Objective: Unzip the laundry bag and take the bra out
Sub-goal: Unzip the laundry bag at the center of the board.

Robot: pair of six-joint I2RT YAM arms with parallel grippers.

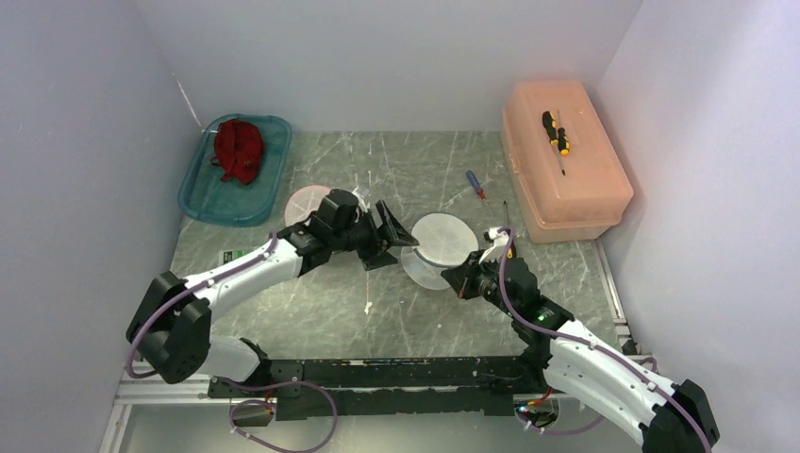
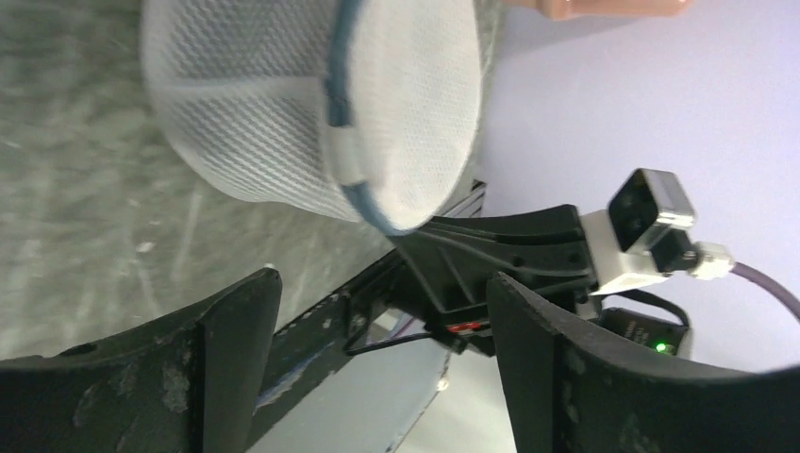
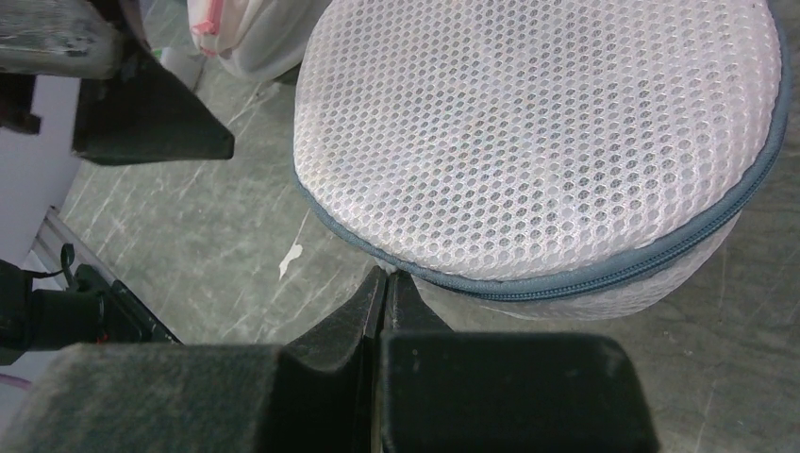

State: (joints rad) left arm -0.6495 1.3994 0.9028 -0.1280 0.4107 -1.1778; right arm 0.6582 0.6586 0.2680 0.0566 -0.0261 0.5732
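Top view: the laundry bag (image 1: pixel 441 241) lies between the arms. The left gripper (image 1: pixel 400 236), jaws apart, is just beside its 9 o'clock, and the right gripper (image 1: pixel 464 280), closed, is at its 5 o'clock.

Left wrist: the bag sits at 12 o'clock, clear of the fingers.

Right wrist: the closed tips touch the zip (image 3: pixel 604 274) at the bag's 7 o'clock; whether they pinch anything is unclear.

Left pincer (image 1: pixel 401 250) wide, right pincer (image 3: pixel 385 276) closed

Two arms (image 1: pixel 236 274) (image 1: pixel 594 363), two mesh bags (image 1: pixel 443 238) (image 1: pixel 302 203), one tray (image 1: pixel 201 203), one box (image 1: pixel 585 184), one bra (image 1: pixel 238 149)
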